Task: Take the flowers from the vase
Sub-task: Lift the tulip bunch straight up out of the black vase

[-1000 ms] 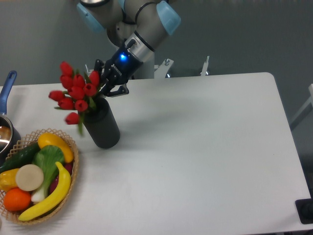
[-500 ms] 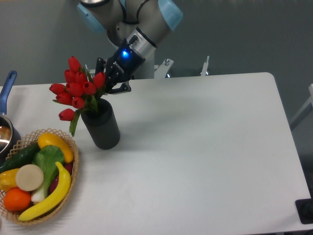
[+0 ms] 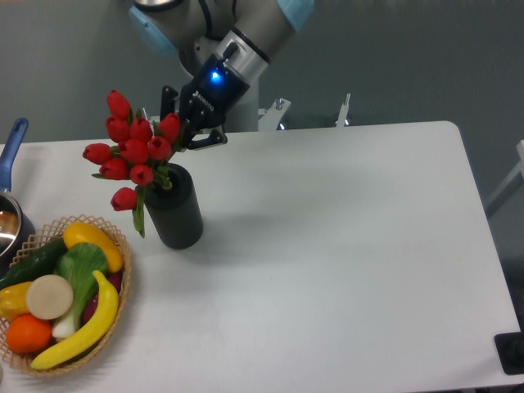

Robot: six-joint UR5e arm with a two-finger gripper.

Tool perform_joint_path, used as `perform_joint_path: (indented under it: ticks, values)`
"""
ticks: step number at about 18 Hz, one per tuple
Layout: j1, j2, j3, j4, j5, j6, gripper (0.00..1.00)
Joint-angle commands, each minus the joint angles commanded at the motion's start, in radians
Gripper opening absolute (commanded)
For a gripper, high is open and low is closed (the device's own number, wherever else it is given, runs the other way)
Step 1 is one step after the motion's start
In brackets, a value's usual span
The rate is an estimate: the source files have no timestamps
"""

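Observation:
The flowers (image 3: 131, 151), a bunch of red tulip buds on green stems, stand up out of the mouth of the black vase (image 3: 173, 214) at the left of the white table. The lower stems still reach into the vase mouth. One bud and a leaf hang down on the vase's left side. My gripper (image 3: 187, 123) comes in from the upper right and is closed around the bunch just behind the buds, above the vase. The buds hide where the fingers touch the stems.
A wicker basket (image 3: 124, 274) of fruit and vegetables sits at the front left, close to the vase. A metal pot with a blue handle (image 3: 11, 144) is at the left edge. Two metal posts (image 3: 345, 110) stand behind the table's far edge.
My gripper has risen and shifted slightly right, and the flowers have come up with it. The vase has shifted a little and now stands more upright.

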Motion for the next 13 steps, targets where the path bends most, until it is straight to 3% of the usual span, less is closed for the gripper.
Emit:
perform_joint_path:
  ticks: [6,13]
  values:
    - [-0.002,0.066,0.034,0.000,-0.028,-0.124,0.00]
    - [0.000,0.068,0.094,0.002,-0.083,-0.215,0.00]
